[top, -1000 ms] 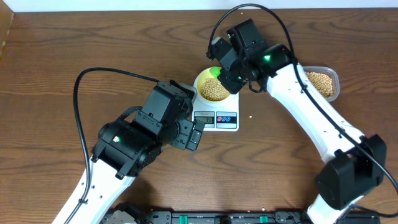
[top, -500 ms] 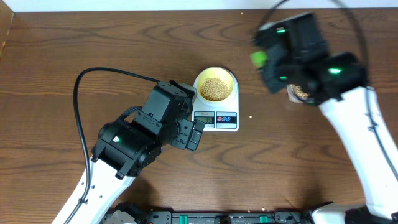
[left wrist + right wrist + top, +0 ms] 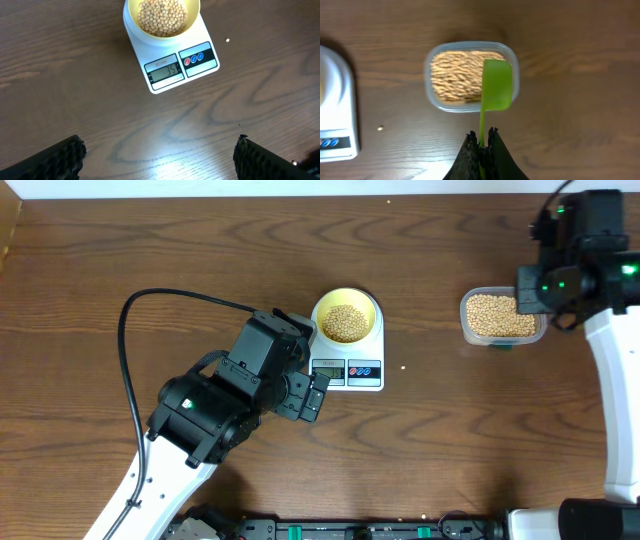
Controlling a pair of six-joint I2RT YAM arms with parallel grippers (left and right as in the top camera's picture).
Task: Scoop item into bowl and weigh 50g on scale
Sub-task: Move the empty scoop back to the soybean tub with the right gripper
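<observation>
Dark brown wooden table point(image 3: 90, 260), filling almost the whole overhead view. Wavy grain running left to right, with broader swirls toward the far side. Pale strip point(image 3: 250, 188) along the far edge beyond the tabletop, turning down at the far left corner; wall or floor, cannot tell. Soft whitish glare point(image 3: 165, 147) on the wood in the left wrist view, near the bottom middle. Even, diffuse light elsewhere, with only faint blurred shadows.

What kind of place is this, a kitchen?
Likely a robot lab workbench, not a home kitchen: a left arm and a right arm stand at a wooden table, weighing beans in a bowl on a scale, the right tool holding a green scoop.
</observation>
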